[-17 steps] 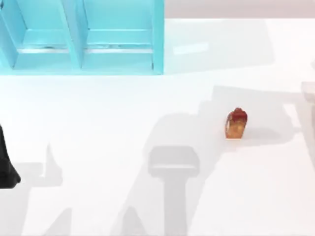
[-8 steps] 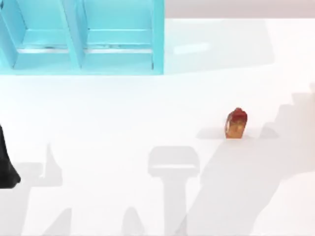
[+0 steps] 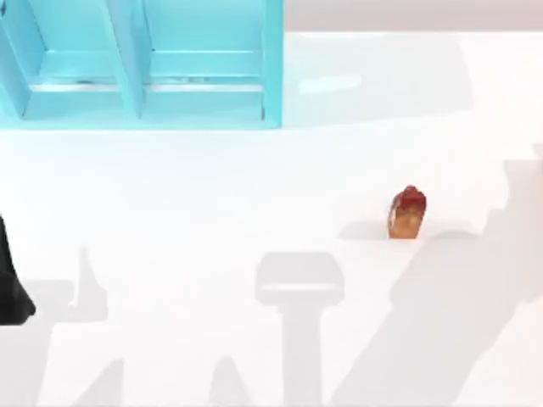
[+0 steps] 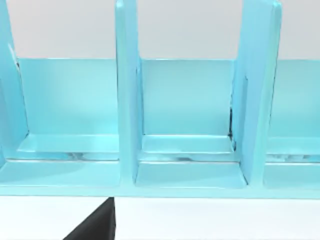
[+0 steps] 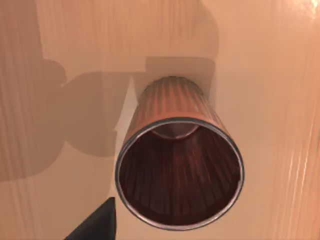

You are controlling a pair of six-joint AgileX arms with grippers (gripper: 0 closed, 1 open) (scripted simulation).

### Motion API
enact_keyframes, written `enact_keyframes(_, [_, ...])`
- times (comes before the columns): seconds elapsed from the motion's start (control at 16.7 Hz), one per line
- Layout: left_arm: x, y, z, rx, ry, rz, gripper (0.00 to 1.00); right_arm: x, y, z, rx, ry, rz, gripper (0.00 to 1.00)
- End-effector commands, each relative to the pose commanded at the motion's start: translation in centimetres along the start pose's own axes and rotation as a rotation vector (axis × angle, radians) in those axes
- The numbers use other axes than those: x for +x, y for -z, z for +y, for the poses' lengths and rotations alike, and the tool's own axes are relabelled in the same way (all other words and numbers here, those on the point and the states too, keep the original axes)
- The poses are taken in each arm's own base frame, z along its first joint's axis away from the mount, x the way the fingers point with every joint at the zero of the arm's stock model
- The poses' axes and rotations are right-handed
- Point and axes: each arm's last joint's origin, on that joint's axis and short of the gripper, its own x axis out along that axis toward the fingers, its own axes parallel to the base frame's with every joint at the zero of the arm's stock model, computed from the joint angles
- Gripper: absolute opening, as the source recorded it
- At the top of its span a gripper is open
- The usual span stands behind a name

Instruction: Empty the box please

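- Small red-capped amber bottle (image 3: 407, 213) upright at four o'clock from the turquoise compartmented box (image 3: 140, 64).
- Nearer the right arm's side.
- Left arm (image 3: 10, 284) parked at nine o'clock.
- Finger states: cannot tell.

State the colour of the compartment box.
Light turquoise blue box, clearest in the left wrist view.

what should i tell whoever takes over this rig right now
Left arm: parked at the table's left edge, facing the blue box; its visible compartments look empty.
Right wrist view looks down into an open brown ribbed bin standing on a wooden floor.
A small red-and-orange object stands alone on the white table, right of centre, nothing gripping it.
Left to do: probably bin that object.
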Motion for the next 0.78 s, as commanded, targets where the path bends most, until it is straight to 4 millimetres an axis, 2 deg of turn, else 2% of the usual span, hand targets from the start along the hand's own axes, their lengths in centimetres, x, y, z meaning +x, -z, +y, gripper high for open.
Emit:
enact_keyframes(0.3, [0.0,0.0,0.0,0.0,0.0,0.0,1.0,5.3,0.3,0.1,0.0,0.0,0.0,1.0])
enact_keyframes(0.6, [0.0,0.0,0.0,0.0,0.0,0.0,1.0,5.9,0.4,0.1,0.0,-0.001,0.001,1.0])
enact_keyframes(0.78, [0.0,0.0,0.0,0.0,0.0,0.0,1.0,5.9,0.4,0.1,0.0,-0.001,0.001,0.77])
